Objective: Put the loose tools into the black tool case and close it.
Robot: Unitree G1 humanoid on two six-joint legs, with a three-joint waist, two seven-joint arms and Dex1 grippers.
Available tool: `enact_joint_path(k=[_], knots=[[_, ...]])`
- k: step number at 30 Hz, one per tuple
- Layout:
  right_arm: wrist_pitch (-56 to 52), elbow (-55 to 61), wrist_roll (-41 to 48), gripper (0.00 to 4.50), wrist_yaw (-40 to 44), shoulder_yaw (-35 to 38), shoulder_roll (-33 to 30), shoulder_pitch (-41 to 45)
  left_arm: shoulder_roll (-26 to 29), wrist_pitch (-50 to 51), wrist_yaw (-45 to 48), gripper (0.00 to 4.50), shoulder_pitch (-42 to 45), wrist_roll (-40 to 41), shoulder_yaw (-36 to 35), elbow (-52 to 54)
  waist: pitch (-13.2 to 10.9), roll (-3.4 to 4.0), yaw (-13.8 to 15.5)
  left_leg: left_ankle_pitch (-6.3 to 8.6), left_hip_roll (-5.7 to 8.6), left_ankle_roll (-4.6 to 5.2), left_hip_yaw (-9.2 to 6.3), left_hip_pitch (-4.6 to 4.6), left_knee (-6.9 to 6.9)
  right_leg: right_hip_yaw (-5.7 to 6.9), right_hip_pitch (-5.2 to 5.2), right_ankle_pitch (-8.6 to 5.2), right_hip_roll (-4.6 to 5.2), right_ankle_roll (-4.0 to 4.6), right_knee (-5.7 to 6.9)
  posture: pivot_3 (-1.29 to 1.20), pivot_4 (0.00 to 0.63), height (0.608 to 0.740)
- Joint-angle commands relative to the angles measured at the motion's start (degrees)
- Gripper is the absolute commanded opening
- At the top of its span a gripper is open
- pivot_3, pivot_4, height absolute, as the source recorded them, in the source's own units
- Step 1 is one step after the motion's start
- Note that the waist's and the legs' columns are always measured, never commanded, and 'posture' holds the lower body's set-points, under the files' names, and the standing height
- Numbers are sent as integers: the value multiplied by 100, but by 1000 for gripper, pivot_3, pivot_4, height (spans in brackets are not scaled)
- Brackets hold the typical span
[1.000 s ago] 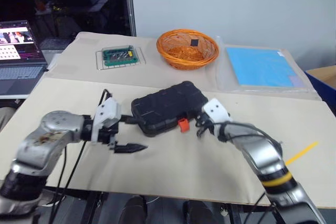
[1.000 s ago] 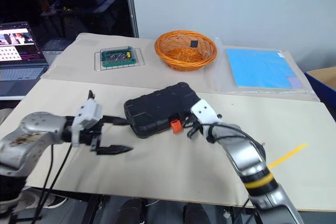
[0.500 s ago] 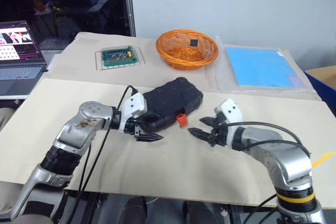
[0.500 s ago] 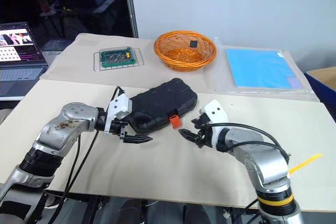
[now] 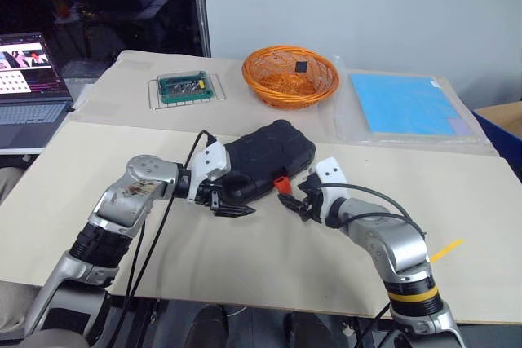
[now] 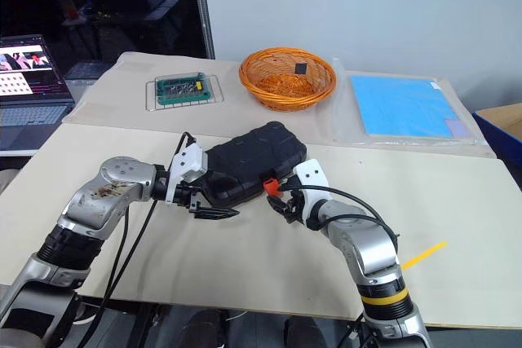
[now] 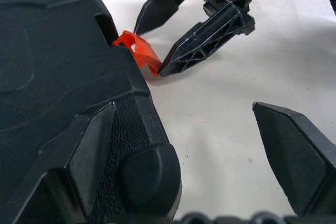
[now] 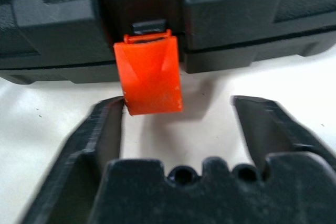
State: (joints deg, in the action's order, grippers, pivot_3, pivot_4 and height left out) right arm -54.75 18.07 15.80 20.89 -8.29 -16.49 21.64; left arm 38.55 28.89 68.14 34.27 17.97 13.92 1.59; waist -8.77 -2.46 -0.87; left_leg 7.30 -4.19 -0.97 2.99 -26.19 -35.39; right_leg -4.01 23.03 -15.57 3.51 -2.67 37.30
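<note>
R fingers point(image 8: 178, 124) at case point(image 5: 265, 156) latch point(image 8: 149, 74)

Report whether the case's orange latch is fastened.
Unfastened: the orange latch hangs loose below the shut black tool case.

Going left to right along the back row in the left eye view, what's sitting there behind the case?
laptop → green circuit board on a wire rack → orange wicker basket → blue sheet
</note>
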Motion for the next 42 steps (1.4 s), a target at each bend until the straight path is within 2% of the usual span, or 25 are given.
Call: enact_joint_path(k=[1,3,12,22,24,27,33,34,36,42], knots=[[252,64,-22,1825,36,24,13,171,72,85,-18,4500,-126,-96,28,44,0,0,2,0,0,0,0,0,0,0,0,0,0,0,0,0,150,740],[279,59,-19,1206,60,2,12,192,61,75,-31,4500,-129,-113,21,24,0,0,3,0,0,0,0,0,0,1,0,0,0,0,0,0,150,740],[624,350,-18,1176,237,-84,-29,365,11,-68,-94,4500,-198,-223,64,-125,0,0,-5,0,-1,0,0,0,0,0,3,0,0,1,5,0,150,740],[860,-599,-216,1176,356,-224,128,666,-18,-93,-150,4500,-229,-286,109,-99,0,0,-50,-1,-1,-1,2,5,-2,-4,12,-5,-2,8,34,0,150,740],[857,-613,-221,2188,375,-188,98,615,-27,-54,-174,4500,-248,-293,109,-75,1,1,-56,-1,-1,-1,1,11,-2,-4,9,-5,-3,8,37,0,150,740],[582,-136,-81,3106,415,-5,-57,434,-42,25,-223,4500,-274,-271,53,-57,2,2,-51,-1,-1,-1,1,15,-2,-5,8,-5,-3,8,41,0,150,740],[-79,682,378,3106,582,334,-375,88,-59,37,-287,4500,-307,-294,3,-86,5,2,1,-1,-2,-2,3,12,-2,-5,7,-9,-2,10,39,0,150,740],[-100,657,396,2697,550,354,-354,71,-72,33,-303,4500,-306,-305,-3,-94,5,2,3,0,-3,-2,2,13,-2,-4,7,-9,-3,11,39,0,150,740],[-53,497,374,2375,494,337,-295,93,-86,32,-316,4500,-301,-318,-2,-103,8,2,-2,0,-3,-2,2,13,-2,-4,6,-10,-3,12,39,0,150,740],[516,-757,-12,200,206,14,216,641,-85,28,-357,4500,-299,-349,9,-106,9,2,-37,0,-3,-2,3,17,-2,-5,8,-9,-3,13,39,0,150,740]])
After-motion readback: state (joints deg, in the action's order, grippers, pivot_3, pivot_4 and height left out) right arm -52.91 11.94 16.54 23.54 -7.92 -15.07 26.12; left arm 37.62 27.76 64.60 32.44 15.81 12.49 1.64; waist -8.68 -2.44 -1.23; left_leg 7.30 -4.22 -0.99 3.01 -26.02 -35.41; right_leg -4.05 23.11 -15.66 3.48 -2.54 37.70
